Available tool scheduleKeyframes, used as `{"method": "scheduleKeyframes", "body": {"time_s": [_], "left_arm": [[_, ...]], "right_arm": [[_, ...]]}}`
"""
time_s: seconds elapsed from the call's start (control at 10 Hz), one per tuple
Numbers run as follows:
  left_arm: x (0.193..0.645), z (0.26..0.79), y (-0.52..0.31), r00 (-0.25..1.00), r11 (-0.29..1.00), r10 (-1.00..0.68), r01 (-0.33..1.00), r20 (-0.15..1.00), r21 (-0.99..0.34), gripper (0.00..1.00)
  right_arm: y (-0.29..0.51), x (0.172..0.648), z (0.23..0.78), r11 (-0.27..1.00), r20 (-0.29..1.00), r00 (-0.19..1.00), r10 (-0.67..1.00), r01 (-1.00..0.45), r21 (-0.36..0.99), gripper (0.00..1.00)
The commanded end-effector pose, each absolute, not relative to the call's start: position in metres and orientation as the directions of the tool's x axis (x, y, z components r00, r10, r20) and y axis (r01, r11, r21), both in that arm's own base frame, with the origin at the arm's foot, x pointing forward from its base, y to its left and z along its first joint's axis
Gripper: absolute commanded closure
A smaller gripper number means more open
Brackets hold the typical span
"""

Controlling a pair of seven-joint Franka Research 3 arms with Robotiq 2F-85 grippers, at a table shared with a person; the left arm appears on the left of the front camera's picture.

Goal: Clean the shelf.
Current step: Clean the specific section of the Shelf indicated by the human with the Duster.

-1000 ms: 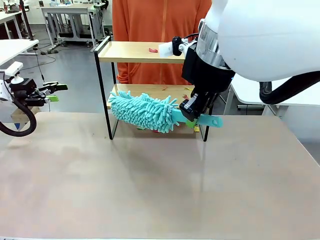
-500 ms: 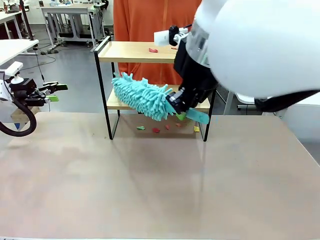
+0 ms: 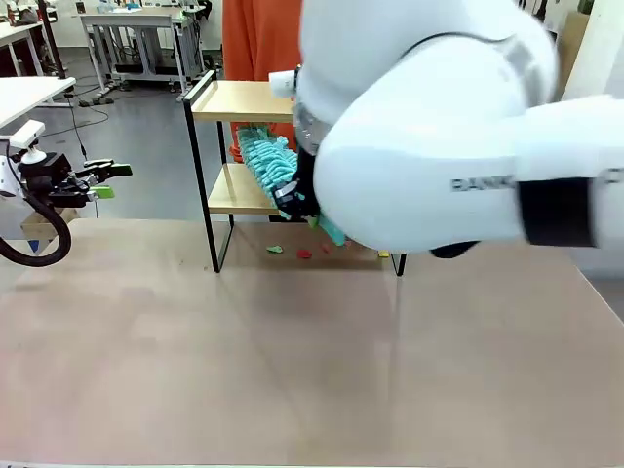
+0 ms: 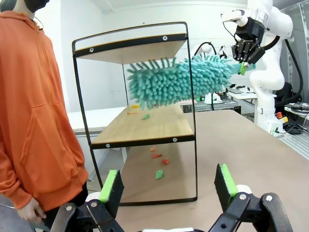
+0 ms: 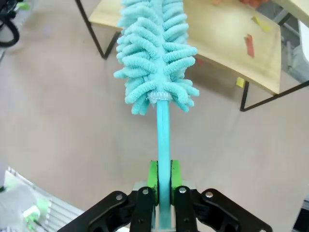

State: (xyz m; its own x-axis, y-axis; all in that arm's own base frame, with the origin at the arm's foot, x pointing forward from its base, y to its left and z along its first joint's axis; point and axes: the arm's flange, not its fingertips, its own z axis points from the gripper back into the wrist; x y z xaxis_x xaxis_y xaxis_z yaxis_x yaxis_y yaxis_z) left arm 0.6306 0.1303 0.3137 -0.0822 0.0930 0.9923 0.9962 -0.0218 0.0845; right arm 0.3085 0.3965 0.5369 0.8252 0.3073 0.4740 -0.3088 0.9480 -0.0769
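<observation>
The shelf (image 3: 237, 100) stands at the table's far side, two light boards in a black frame. My right gripper (image 5: 163, 186) is shut on the flat teal handle of a fluffy teal duster (image 5: 155, 53). In the left wrist view the duster (image 4: 176, 79) hangs level in the gap between the two boards of the shelf (image 4: 145, 129), held by the right gripper (image 4: 244, 52) at its far end. Small red, yellow and green scraps (image 4: 137, 111) lie on the lower board. My left gripper (image 4: 168, 186) is open and holds nothing, off the table's left edge (image 3: 100, 180).
A person in an orange hoodie (image 4: 34, 96) stands behind the shelf. More scraps (image 3: 302, 253) lie on the table under the shelf. My right arm's white bulk (image 3: 429, 127) fills the middle and right of the front view. Wide bare tabletop (image 3: 244, 361) lies nearer the camera.
My right arm has swung left and toward the shelf. The duster rose from the lower board's front and turned, now pointing into the gap between the boards. The left arm stayed still.
</observation>
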Motion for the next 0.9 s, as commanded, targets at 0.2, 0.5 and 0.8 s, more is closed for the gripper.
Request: {"method": "scheduleKeyframes", "body": {"time_s": [0.2,0.5,0.8], "left_arm": [[0.631,0.316,0.129,-0.088,-0.024,0.096,0.996,0.991,0.09,0.0],[0.631,0.316,0.129,-0.088,-0.024,0.096,0.996,0.991,0.09,0.0],[0.631,0.316,0.129,-0.088,-0.024,0.096,0.996,0.991,0.09,0.0]], "right_arm": [[0.449,0.349,0.531,0.986,0.467,0.871,0.152,-0.168,-0.007,0.87],[0.42,0.332,0.528,0.967,0.474,0.846,0.243,-0.252,-0.046,0.87],[0.465,0.355,0.517,0.992,0.49,0.865,0.111,-0.123,-0.009,0.87]]}}
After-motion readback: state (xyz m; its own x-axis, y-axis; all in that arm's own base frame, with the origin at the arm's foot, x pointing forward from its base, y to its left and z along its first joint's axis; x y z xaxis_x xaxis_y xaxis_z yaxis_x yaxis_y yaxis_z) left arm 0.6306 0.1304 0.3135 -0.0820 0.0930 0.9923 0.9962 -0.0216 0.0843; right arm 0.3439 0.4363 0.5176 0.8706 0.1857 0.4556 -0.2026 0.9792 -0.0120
